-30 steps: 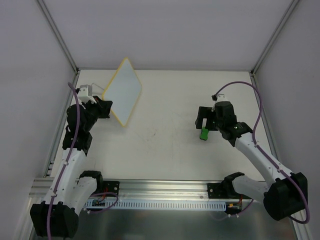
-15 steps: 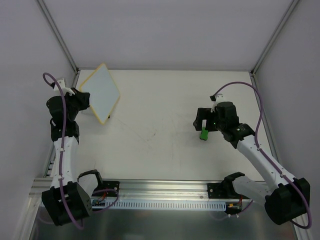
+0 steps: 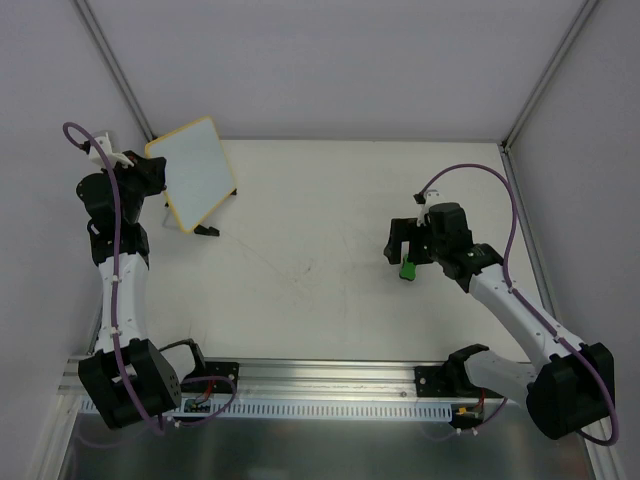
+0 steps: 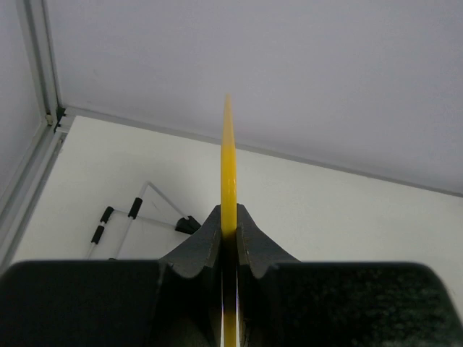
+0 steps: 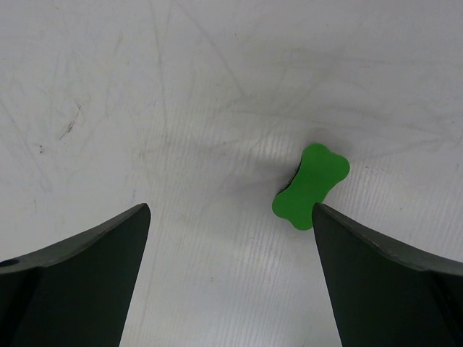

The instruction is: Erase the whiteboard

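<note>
At the far-left corner of the table (image 3: 320,200), the left gripper (image 3: 152,180) is clenched on the edge of the whiteboard (image 3: 192,170), holding it tilted above the surface. The right gripper (image 3: 403,252) hangs with its jaws spread wide over a green eraser (image 5: 311,186) lying on the table.

Bright diffuse light; faint soft shadows; whiteboard (image 4: 228,166) rim blurry close-up.
</note>
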Robot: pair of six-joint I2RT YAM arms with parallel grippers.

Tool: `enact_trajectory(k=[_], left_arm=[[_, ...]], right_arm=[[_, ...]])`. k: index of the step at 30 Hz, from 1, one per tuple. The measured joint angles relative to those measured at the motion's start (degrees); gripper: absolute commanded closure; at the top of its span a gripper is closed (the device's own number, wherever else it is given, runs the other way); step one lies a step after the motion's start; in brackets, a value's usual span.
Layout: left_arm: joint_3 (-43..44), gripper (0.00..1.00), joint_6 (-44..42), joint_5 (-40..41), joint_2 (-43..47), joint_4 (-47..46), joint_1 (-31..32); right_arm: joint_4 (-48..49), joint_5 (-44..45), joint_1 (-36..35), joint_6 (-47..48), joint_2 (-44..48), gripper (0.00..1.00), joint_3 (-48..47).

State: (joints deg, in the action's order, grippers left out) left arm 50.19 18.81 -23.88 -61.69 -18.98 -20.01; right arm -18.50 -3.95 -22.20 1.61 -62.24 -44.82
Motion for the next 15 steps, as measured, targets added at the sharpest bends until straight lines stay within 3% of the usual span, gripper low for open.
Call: enact_trajectory(k=[15], left_arm=[[4.6,1.0,2.9,-0.1,-11.1,-5.4,-2.6]], right_arm=[[-0.2,-1.3,0.0,0.7,-2.5,0.01,0.0]])
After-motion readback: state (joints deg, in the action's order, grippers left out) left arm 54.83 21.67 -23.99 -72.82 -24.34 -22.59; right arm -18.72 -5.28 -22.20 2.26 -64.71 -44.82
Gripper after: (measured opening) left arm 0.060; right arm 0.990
